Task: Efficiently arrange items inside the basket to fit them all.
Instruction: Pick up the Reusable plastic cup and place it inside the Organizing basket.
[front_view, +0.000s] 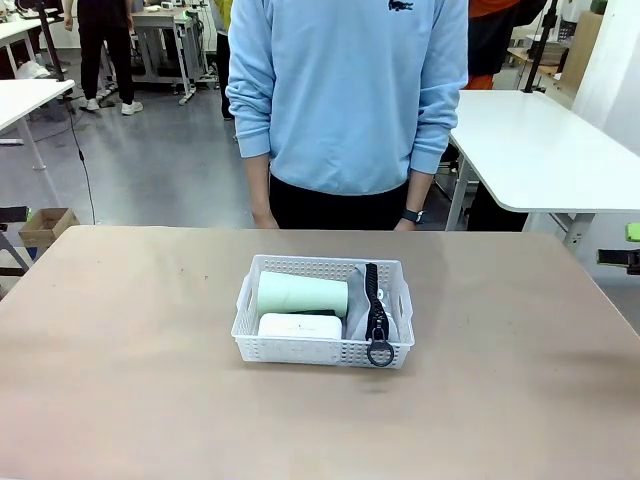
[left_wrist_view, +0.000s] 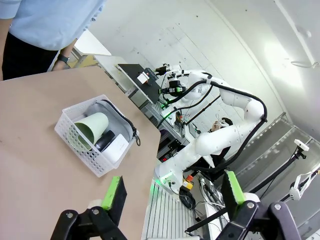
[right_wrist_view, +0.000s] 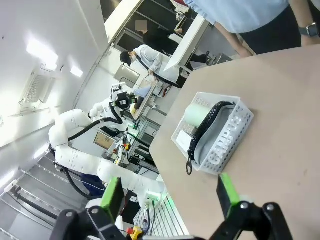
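Both hands stand spread with nothing between their green pads: the left hand (left_wrist_view: 172, 200) rises from the bottom of its wrist view, its black fingers (left_wrist_view: 114, 196) wide apart and hanging well above and short of the brown counter (left_wrist_view: 30, 165), and the right hand (right_wrist_view: 170, 197) does the same in its own view, high over the counter's near edge and well apart from everything on it. Farther out, near the middle of the counter (front_view: 130, 380), sits the shallow rectangular white plastic basket with perforated sides and cut-out handles (front_view: 320, 350). Inside it, at the near-left corner, lies the white flat box (front_view: 299, 326), just behind the basket's near wall. Behind the box the pale green cup (front_view: 301, 296) lies on its side, its open mouth toward the left wall. In the left wrist view a black object, apparently the black stapler (left_wrist_view: 104, 141), shows wedged between the cup and the box. Along the right side the grey zip pouch (right_wrist_view: 220, 145) stands on edge against the wall, its black zipper (front_view: 374, 295) running front to back and its black ring (front_view: 380, 354) hanging over the near rim. Beyond the far edge of the counter stands a person in a light blue sweatshirt (front_view: 350, 90), arms hanging down, a watch (front_view: 412, 215) on one wrist.
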